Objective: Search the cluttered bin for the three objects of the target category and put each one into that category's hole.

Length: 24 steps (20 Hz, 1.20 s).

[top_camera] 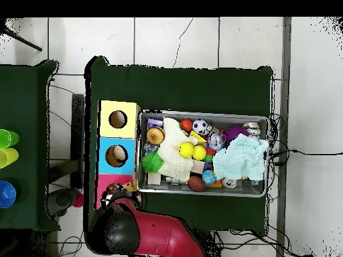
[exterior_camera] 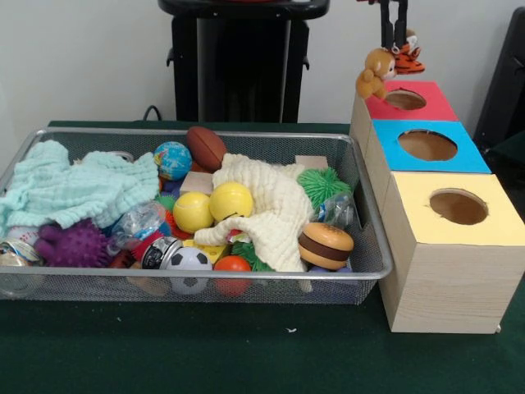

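Green cloth covers the desk [exterior_camera: 246, 353], which fills the foreground nearest the camera and carries everything else. On it lies the wire-mesh bin [exterior_camera: 205, 283], long and shallow, crowded with clutter: a pale mint cloth [exterior_camera: 74, 189] heaped at one end, a cream cloth [exterior_camera: 275, 209] draped over the middle, two yellow balls [exterior_camera: 212, 207] touching each other, a brown football [exterior_camera: 206, 147] against the far wall, a toy burger [exterior_camera: 325, 245] by the near corner, a purple spiky ball [exterior_camera: 74, 244], a small soccer ball [exterior_camera: 189, 264] and a globe ball [exterior_camera: 172, 159]. Just beside the bin stands a row of three wooden boxes, yellow-faced [exterior_camera: 459, 209] nearest, blue-faced [exterior_camera: 428, 146] in the middle and red-faced [exterior_camera: 410, 100] farthest, each with a round hole in its top. The red box's hole [exterior_camera: 405, 99] is open and unblocked. From above, the red and black arm [top_camera: 144, 234] reaches in over the red end of the row. At the top edge the dark pincer [exterior_camera: 394, 37] hangs above the far edge of the red box, clamped on the orange striped plush tiger [exterior_camera: 407, 54]. A tan-brown plush monkey [exterior_camera: 376, 72] hangs from the pincer with the tiger, over the red box rather than in its hole. No third plush animal can be made out in the bin.
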Tool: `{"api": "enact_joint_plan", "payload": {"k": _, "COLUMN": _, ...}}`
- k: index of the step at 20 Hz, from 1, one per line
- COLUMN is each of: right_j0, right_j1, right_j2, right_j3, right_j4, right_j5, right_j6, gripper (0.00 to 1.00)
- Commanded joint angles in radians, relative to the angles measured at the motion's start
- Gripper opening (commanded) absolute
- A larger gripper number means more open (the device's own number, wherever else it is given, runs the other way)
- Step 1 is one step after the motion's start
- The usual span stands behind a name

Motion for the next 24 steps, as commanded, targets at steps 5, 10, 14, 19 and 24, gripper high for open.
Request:
{"api": "enact_joint_plan", "payload": {"k": 5, "right_j0": -0.068, "right_j1": 0.062, "right_j2": 0.151, "right_j3": 0.091, "right_j4": 0.109, "right_j5": -0.152, "right_j6": 0.267, "gripper": 0.00}}
{"api": "enact_joint_plan", "payload": {"k": 10, "right_j0": -0.098, "right_j1": 0.057, "right_j2": 0.220, "right_j3": 0.120, "right_j4": 0.132, "right_j5": -0.182, "right_j6": 0.296, "gripper": 0.00}}
{"api": "enact_joint_plan", "payload": {"k": 14, "right_j0": -0.107, "right_j1": 0.034, "right_j2": 0.253, "right_j3": 0.131, "right_j4": 0.168, "right_j5": -0.171, "right_j6": 0.318, "gripper": 0.00}}
{"api": "enact_joint_plan", "payload": {"k": 19, "right_j0": -0.118, "right_j1": 0.032, "right_j2": 0.274, "right_j3": 0.137, "right_j4": 0.192, "right_j5": -0.169, "right_j6": 0.321, "gripper": 0.00}}
{"api": "enact_joint_plan", "payload": {"k": 24, "right_j0": -0.104, "right_j1": 0.000, "right_j2": 0.271, "right_j3": 0.143, "right_j4": 0.235, "right_j5": -0.138, "right_j6": 0.323, "gripper": 0.00}}
